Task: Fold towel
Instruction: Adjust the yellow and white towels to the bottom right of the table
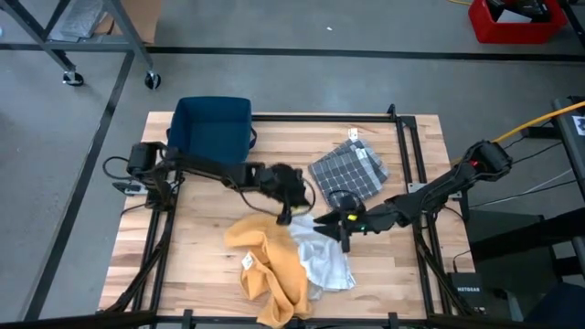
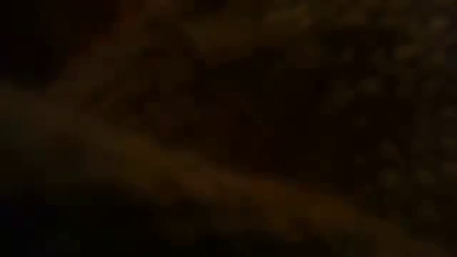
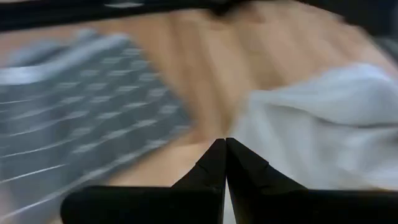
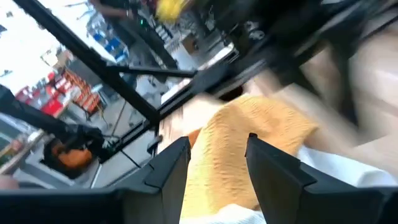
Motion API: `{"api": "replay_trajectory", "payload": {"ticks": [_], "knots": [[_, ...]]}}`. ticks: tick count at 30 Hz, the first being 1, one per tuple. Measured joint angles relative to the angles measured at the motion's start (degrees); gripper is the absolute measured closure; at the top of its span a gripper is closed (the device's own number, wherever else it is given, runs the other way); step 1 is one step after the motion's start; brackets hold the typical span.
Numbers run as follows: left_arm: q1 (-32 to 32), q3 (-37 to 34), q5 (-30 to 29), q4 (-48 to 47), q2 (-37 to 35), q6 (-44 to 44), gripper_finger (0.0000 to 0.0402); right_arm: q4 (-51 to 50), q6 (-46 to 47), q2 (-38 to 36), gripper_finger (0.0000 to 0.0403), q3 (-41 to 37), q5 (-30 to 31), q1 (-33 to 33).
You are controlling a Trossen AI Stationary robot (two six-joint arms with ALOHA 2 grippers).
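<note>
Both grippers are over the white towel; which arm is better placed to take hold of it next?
Probably the right: the right gripper is open at the white towel edge. The left gripper is shut, holding nothing visible.

Surface [image 1: 192,247]: blue fabric bin [image 1: 212,128] at the far left corner; checked cloth [image 1: 349,169] right of centre, toward the far edge; rumpled towel [image 1: 270,265] at the near middle, lying partly over a pale towel [image 1: 322,260] to its right. Left end effector [image 1: 285,217] over the centre, just beyond both towels; right end effector [image 1: 327,221] beside it, apparently at the pale towel's far edge. Bin [image 1: 514,20] on the floor beyond the far right corner.
</note>
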Motion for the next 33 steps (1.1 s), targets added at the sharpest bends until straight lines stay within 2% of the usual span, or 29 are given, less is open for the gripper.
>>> {"api": "replay_trajectory", "payload": {"ticks": [2, 7, 15, 20, 24, 29, 33], "knots": [[2.03, 0.0, -1.8, -0.01, -0.75, 0.98, 0.0399, -2.96, -0.04, 2.9, 0.0237, 2.84, -0.47, 0.0], [6.83, 0.0, -2.09, 0.76, -1.06, 6.32, 0.0399, -9.0, -0.04, 10.41, 0.0237, 9.74, -3.87, 0.0], [13.51, 0.0, -2.04, 0.66, -1.08, 7.37, 0.0399, -9.77, 0.32, 21.52, 0.0237, 20.15, -11.82, 0.0], [16.22, -0.02, -1.99, -0.85, -1.11, 7.3, 0.0399, -12.08, 4.84, 27.76, 0.0237, 25.08, -17.26, 0.0], [17.68, -0.02, -1.93, -1.77, -1.11, 6.54, 0.0399, -19.18, 8.95, 31.89, 0.0237, 27.18, -18.34, 0.02], [17.89, -0.02, -1.9, -2.36, -1.11, 6.23, 0.0399, -31.07, 15.41, 33.15, 0.0237, 27.41, -18.85, 0.0], [17.43, -0.02, -1.09, -2.37, -1.11, 9.1, 0.0399, -39.17, 17.16, 32.64, 0.0238, 27.72, -23.37, -0.09]]}}
